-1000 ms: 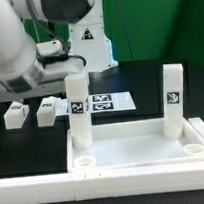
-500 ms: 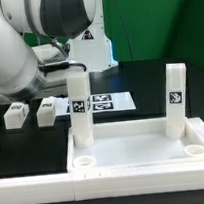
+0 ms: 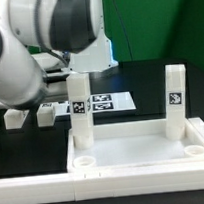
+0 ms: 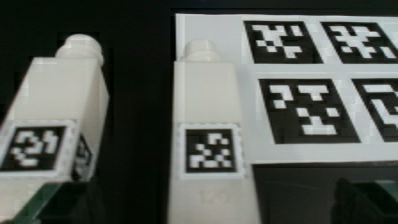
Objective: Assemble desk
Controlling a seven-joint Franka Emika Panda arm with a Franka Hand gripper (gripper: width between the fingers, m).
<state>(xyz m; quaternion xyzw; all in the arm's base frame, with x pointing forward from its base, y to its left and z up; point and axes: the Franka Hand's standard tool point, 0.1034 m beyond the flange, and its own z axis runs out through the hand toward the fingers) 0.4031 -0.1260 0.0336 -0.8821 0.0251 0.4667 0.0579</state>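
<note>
Gripper [image 4: 205,198]: jaws spread wide and clamped on nothing; its dark fingertips [image 4: 48,197] show at the edge of the wrist view, over 2 loose legs.
Arm [image 3: 30,51]: fills the far part of the exterior view's left, above the loose legs.
Desk top [image 3: 144,146]: white tray with a raised rim, lying flat on the near part of the black table [image 3: 144,86]; 2 round sockets show at its near corners.
Standing legs: 2, upright in the tray's far corners, 1 on the exterior view's left [image 3: 80,112] and 1 on the exterior view's right [image 3: 174,99], each with a tag facing the camera.
Loose legs: 2 white blocks [image 3: 16,118] [image 3: 46,113] lying side by side on the table, far and to the exterior view's left of the tray, apart from it; in the wrist view both lie tag-up and parallel.
Marker board [image 3: 105,103]: flat on the table, just beside the nearer loose leg, behind the tray.
</note>
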